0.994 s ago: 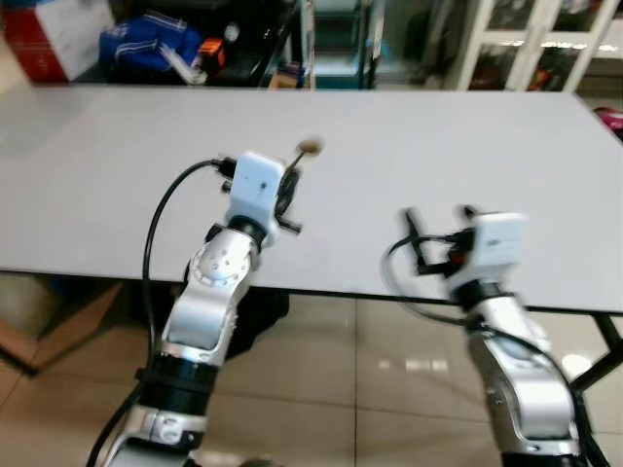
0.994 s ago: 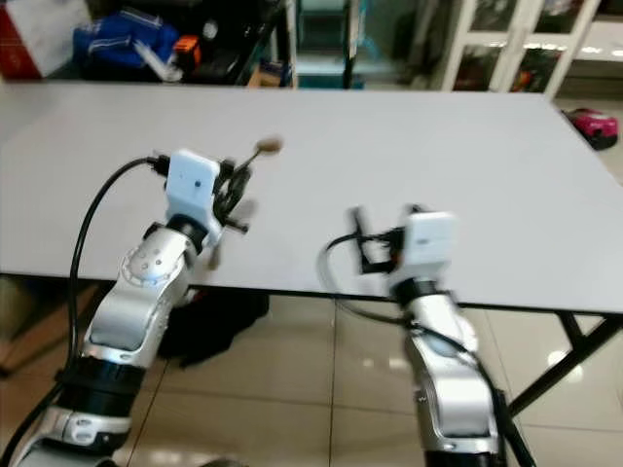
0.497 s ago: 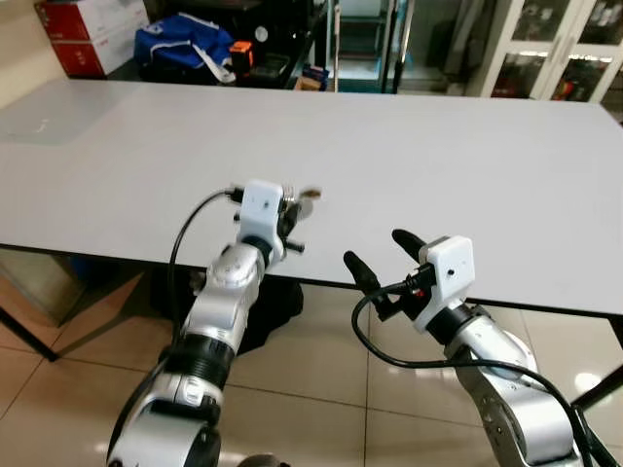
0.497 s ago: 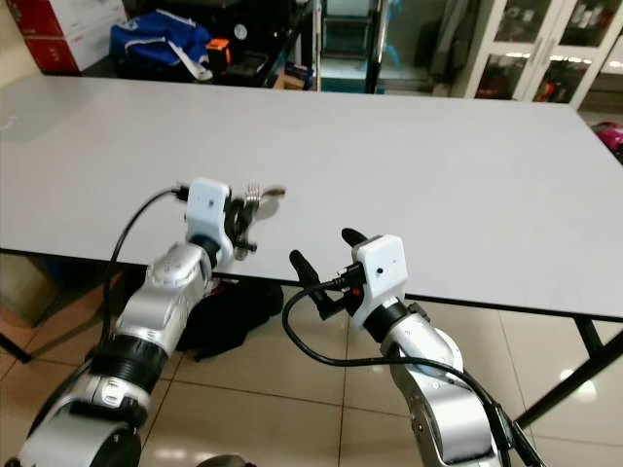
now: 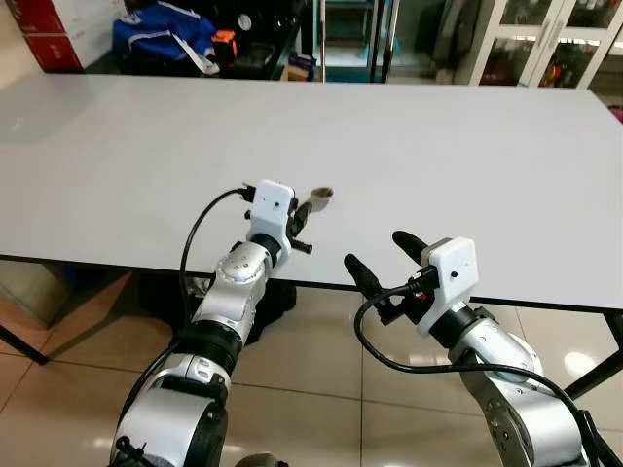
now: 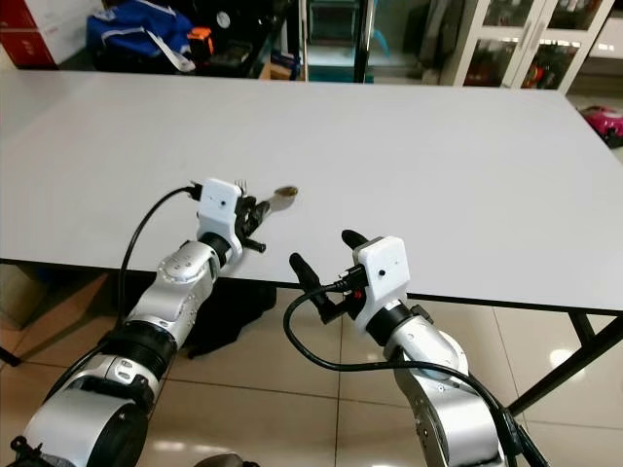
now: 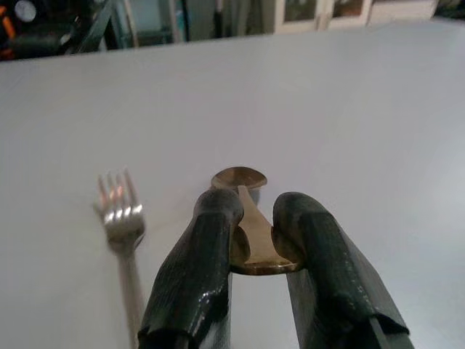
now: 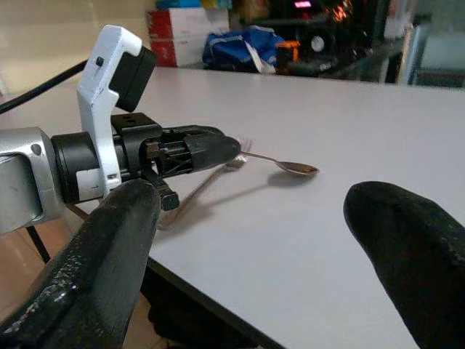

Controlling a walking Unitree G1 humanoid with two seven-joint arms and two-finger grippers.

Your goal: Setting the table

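Now the golden spoon (image 7: 243,211) is held just above the white table (image 5: 467,146) near its front edge, pinched by its handle between the closed fingers of the left gripper (image 7: 251,243), where a second ago it was carried higher. A fork (image 7: 122,218) is seen lying flat just beside it, so the spoon is judged close to being laid down alongside. The right gripper (image 5: 375,255) is kept spread wide and empty off the table's edge.
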